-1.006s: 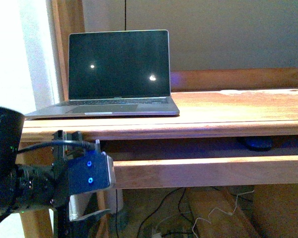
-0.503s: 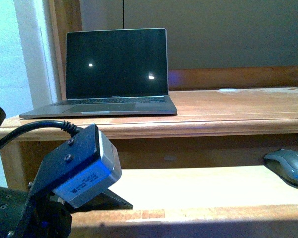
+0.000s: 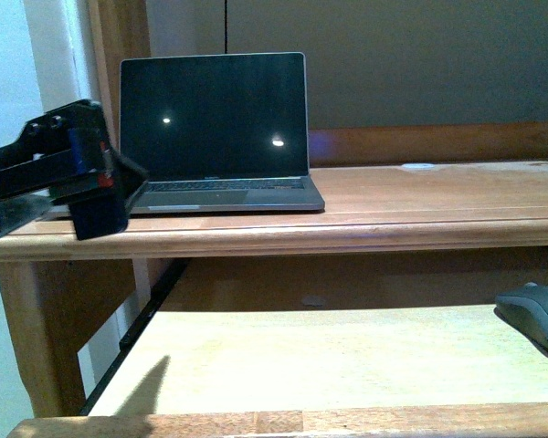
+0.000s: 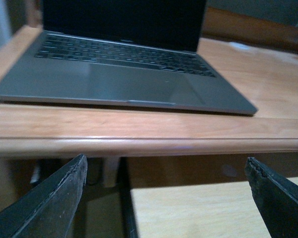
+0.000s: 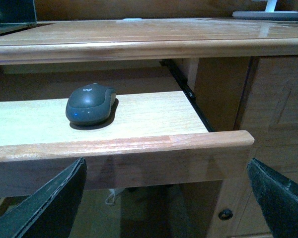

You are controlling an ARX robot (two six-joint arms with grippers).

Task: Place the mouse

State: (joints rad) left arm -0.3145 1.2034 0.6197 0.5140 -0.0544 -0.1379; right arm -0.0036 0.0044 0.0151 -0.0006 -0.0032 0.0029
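Observation:
The dark grey mouse [image 5: 89,104] lies on the pulled-out light wood tray [image 5: 154,114] under the desk top. In the front view the mouse [image 3: 539,318] is at the tray's far right, cut by the picture edge. My right gripper [image 5: 166,198] is open and empty. It is in front of and a little below the tray's front rail, apart from the mouse. My left gripper [image 4: 166,198] is open and empty, level with the desk's front edge, facing the laptop [image 4: 124,79]. My left arm [image 3: 64,173] shows at the left in the front view.
An open laptop [image 3: 215,128] with a dark screen stands on the left of the wooden desk top [image 3: 438,196]. A black slide rail [image 5: 186,87] and a cabinet side [image 5: 268,124] lie right of the tray. A desk leg [image 3: 46,319] stands at the left.
My left arm has risen from low in front of the tray to the desk's left edge. The mouse sits slightly further right in the view.

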